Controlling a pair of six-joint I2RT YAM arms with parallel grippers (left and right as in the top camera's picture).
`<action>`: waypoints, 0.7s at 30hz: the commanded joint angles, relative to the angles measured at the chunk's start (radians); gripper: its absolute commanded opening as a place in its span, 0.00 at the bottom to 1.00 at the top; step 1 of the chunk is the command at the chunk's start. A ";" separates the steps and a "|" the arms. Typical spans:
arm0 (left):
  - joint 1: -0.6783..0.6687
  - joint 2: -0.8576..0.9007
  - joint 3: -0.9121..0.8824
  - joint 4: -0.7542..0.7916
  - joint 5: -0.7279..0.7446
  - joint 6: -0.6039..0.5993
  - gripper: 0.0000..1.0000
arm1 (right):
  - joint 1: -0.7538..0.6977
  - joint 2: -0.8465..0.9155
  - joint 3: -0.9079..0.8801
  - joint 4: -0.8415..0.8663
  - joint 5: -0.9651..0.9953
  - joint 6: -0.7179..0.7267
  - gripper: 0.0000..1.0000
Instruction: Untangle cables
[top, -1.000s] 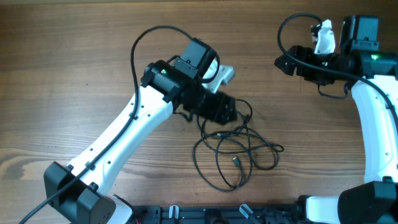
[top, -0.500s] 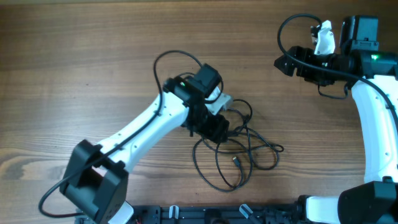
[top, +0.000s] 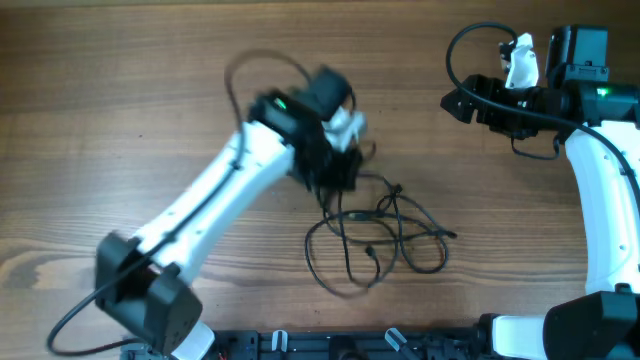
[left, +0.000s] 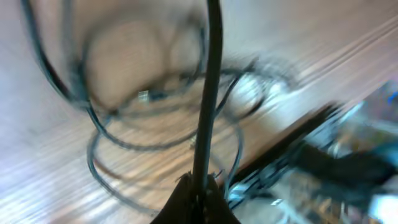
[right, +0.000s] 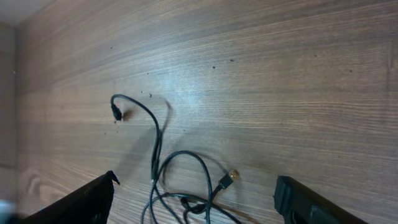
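Cables (top: 383, 213) are laid out as a loose, loopy tangle on the wood tabletop (top: 120, 80). From overhead that's roughly mid-frame, just below and right of the left arm's tip. The left fingers (left: 196, 202) are clamped tight on one single strand. In the wrist cam that strand is seen running straight up out of the pinch, w/ the other loops spread beyond it. It's all pretty smeared tbh, so exactly which loop is held can't be told.

The right fingers (right: 311, 202) are spread wide w/ nothing between them, parked well apart from the pile at the far right. Only the edge of the tangle and two small plug ends (right: 229, 177) are caught in that cam.

Handling-wise, prob:
- Thin, very light, totally floppy cord. No stiffness can be counted on.
- With so little weight, the whole bundle will likely be dragged along when one strand is pulled, not freed.
- The crossings near the middle could be cinched tighter if it's yanked.
- The jacket looks smooth, so slip in a pinch should be expected.

Best hold imo: an outer loop or just behind a free plug end, w/ the crossing pinned by the other fingers.
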 joint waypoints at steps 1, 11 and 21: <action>0.057 -0.082 0.280 -0.060 0.116 -0.005 0.04 | -0.004 -0.005 0.015 0.001 0.005 0.002 0.85; 0.121 -0.139 0.428 0.119 0.011 -0.113 0.04 | -0.004 -0.005 0.015 0.011 -0.088 -0.056 0.85; 0.169 -0.097 0.378 0.074 -0.341 -0.132 0.04 | -0.004 -0.005 0.015 0.005 -0.118 -0.058 0.85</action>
